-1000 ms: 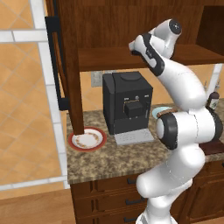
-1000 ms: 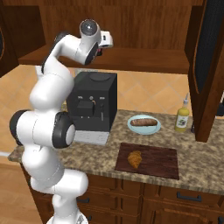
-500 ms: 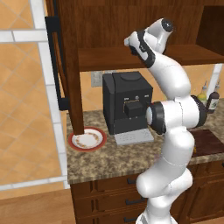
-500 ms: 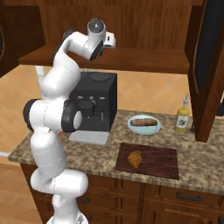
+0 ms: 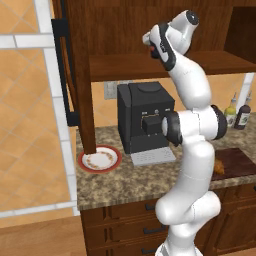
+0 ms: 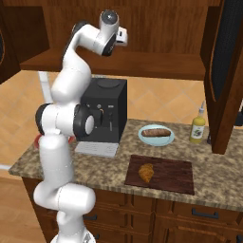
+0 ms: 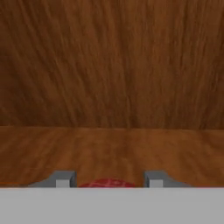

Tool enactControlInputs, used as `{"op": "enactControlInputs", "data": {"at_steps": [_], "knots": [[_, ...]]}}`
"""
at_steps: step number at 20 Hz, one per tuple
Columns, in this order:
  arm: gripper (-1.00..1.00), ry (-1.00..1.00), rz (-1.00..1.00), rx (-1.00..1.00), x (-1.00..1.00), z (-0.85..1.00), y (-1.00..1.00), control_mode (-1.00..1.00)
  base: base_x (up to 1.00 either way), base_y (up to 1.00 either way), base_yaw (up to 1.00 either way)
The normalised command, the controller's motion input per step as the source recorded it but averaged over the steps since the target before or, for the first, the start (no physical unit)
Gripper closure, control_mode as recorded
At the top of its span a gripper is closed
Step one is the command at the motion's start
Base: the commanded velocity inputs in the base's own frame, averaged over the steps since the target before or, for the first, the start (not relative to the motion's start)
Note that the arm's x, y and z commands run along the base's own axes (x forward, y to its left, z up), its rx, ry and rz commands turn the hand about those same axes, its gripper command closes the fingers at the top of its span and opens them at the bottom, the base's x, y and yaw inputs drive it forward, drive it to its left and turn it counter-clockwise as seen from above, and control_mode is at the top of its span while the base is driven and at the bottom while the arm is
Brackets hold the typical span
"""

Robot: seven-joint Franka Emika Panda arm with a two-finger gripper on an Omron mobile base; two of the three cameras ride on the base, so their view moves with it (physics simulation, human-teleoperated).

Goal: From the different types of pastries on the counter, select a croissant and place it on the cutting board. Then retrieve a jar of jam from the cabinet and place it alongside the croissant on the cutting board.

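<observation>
since the earlier frames the arm has been straightened upward and the gripper (image 7: 108, 180) carried deeper onto the cabinet shelf (image 6: 156, 64). in the hand view the fingertips (image 7: 61, 179) are closed in on a red lid, judged to be the jar of jam (image 7: 108, 183); a grip is taken to be made, though little of the jar is seen. the croissant (image 6: 146, 172) is already laid on the cutting board (image 6: 175, 175), beside the plated log-shaped pastry (image 6: 155, 132). risk noted: the jar is small and held near its lid, so slipping is possible on withdrawal, or a knock against the shelf edge or the coffee machine (image 6: 105, 114) below. the arm is extended high, wrist bent forward into the cabinet (image 5: 125, 30).
</observation>
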Motion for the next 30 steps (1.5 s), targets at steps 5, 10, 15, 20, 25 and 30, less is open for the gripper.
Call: {"op": "enactControlInputs", "data": {"at_steps": [5,10,15,20,25,30], "knots": [[1.0,-0.42,0.01,-0.01,-0.73,-0.26,-0.04,-1.0,0.0,0.0,0.0],[1.0,-0.58,0.01,-0.02,-1.0,0.02,-0.04,-1.0,0.0,0.0,0.0],[1.0,-0.16,-0.03,0.03,-1.0,0.49,-0.19,-1.0,0.0,0.0,0.0],[1.0,0.0,-0.13,0.16,-1.0,0.51,-0.4,-1.0,0.0,0.0,0.0],[1.0,0.0,-0.16,0.14,-0.97,0.21,-0.34,-1.0,0.0,0.0,0.0],[1.0,0.0,-0.15,0.06,-0.98,-0.02,-0.28,-1.0,0.0,0.0,0.0]]}}
